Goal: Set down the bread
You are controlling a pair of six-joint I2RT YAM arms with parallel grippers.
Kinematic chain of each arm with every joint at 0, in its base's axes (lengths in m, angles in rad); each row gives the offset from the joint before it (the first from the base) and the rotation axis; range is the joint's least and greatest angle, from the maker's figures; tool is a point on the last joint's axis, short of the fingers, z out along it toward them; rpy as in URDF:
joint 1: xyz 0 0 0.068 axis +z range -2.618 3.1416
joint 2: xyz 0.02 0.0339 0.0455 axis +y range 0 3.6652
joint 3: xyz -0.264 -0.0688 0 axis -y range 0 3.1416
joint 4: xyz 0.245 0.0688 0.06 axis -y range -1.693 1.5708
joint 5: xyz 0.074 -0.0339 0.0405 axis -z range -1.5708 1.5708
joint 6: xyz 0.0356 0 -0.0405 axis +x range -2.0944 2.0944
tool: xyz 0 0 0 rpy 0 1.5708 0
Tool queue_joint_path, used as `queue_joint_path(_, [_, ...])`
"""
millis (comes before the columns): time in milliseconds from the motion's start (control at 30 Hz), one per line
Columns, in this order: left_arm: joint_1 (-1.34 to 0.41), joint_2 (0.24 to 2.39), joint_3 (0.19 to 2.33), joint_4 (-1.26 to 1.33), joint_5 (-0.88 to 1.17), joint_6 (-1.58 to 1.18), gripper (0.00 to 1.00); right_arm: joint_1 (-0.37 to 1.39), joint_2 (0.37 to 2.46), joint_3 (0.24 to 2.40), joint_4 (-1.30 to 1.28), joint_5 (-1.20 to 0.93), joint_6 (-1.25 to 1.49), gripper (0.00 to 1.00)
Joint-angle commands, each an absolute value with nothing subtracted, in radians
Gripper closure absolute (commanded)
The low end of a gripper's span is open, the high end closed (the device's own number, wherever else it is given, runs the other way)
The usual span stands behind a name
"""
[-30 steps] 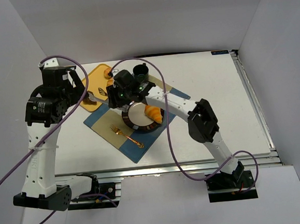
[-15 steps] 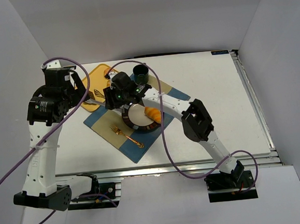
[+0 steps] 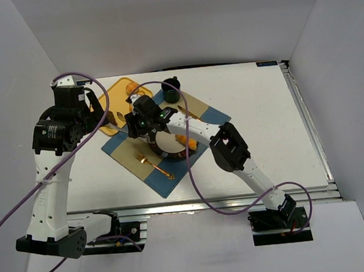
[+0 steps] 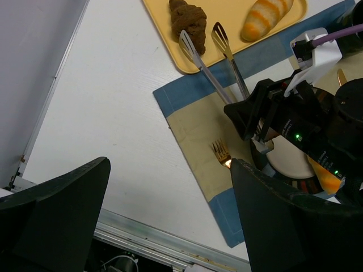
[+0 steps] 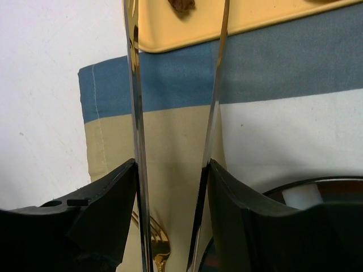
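Right gripper (image 5: 172, 173) was clamped on a pair of metal tongs (image 5: 135, 107), its jaws pressing the two arms from outside while the arms stayed parted toward their tips. Left gripper (image 4: 170, 164) hung over the near left part of the table with its fingers spread wide and nothing between them. Of the bread, the orange croissant (image 3: 189, 142) already sat on the plate (image 4: 283, 167) at the middle of the blue and tan mat (image 4: 195, 127), partly hidden under the right arm. The dark brown chunk (image 4: 190, 20) lay on the yellow tray (image 4: 232, 10), with a striped golden roll (image 4: 266, 16) well to one side of it. From the left wrist view the tong tips were at the chunk's near end, one tip touching or just beside it; whether they truly bracketed it could not be told. The step in hand looked like picking up that chunk. To do it well, the tips should slide along both sides until they reach its thick middle. Then the squeeze should be gentle, since a lumpy piece may roll or crumble. The lift should go straight up, clear of the tray rim, before swinging toward the plate.
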State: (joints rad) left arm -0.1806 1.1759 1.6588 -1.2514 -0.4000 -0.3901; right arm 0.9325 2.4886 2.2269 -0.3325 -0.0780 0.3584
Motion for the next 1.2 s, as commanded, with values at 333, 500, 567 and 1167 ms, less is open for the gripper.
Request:
queue_joint_path(333, [-0.186,1.135,1.621,-1.262,-0.419,-0.377,0.02,0.945,2.537,2.309,-0.281,-0.083,0.322,0.46])
queue_joint_path(500, [-0.186,1.131,1.612,-1.262,-0.42,-0.377,0.02,0.946,2.539,2.312,-0.299,-0.08,0.307,0.51])
queue_joint_path(567, [-0.184,1.129,1.608,-1.261,-0.425,-0.377,0.02,0.948,2.537,2.312,-0.302,-0.09,0.307,0.59])
queue_joint_path(1167, [-0.186,1.124,1.627,-1.264,-0.466,-0.394,0.02,0.95,2.385,2.276,-0.186,-0.127,0.494,0.84])
